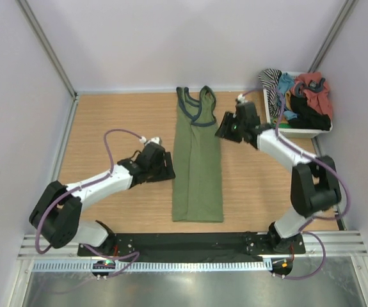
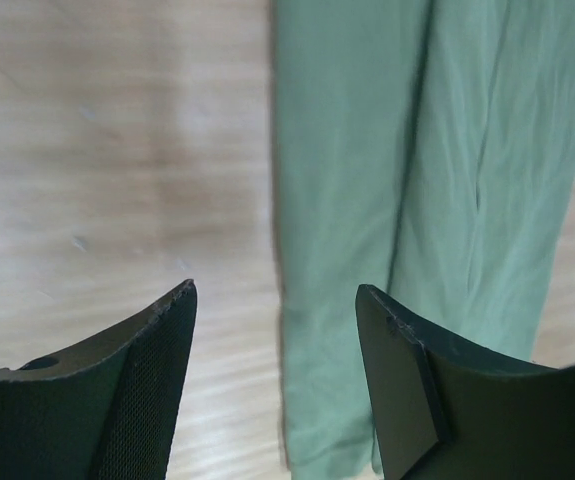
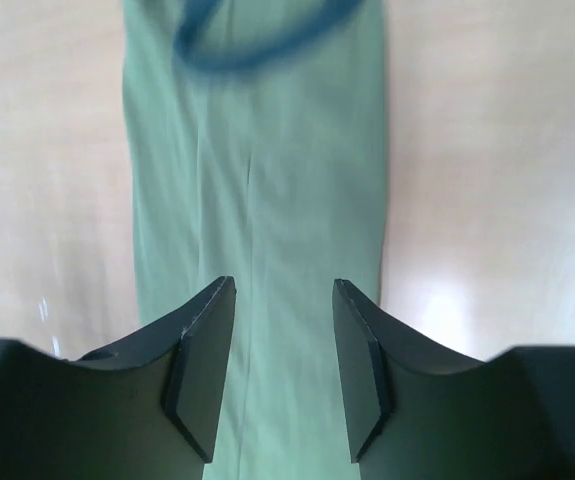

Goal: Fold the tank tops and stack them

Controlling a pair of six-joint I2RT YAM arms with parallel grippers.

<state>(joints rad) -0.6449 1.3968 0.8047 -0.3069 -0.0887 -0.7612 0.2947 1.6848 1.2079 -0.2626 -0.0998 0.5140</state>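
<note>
Lying flat along the middle of the wooden tabletop [image 1: 107, 121], the olive green tank top [image 1: 198, 166] is stretching lengthwise as a narrow strip, its dark-trimmed neck pointing toward the far edge. Well to the right of its neck end, the white bin [image 1: 312, 133] is holding a heap of garments, the black tank top [image 1: 312, 117] bunched among them. The left end effector [image 2: 275, 295] is hovering released just beside the strip's left edge, and the right end effector [image 3: 284, 285] is hovering released over its right side near the neck, both grasping nothing.
</note>
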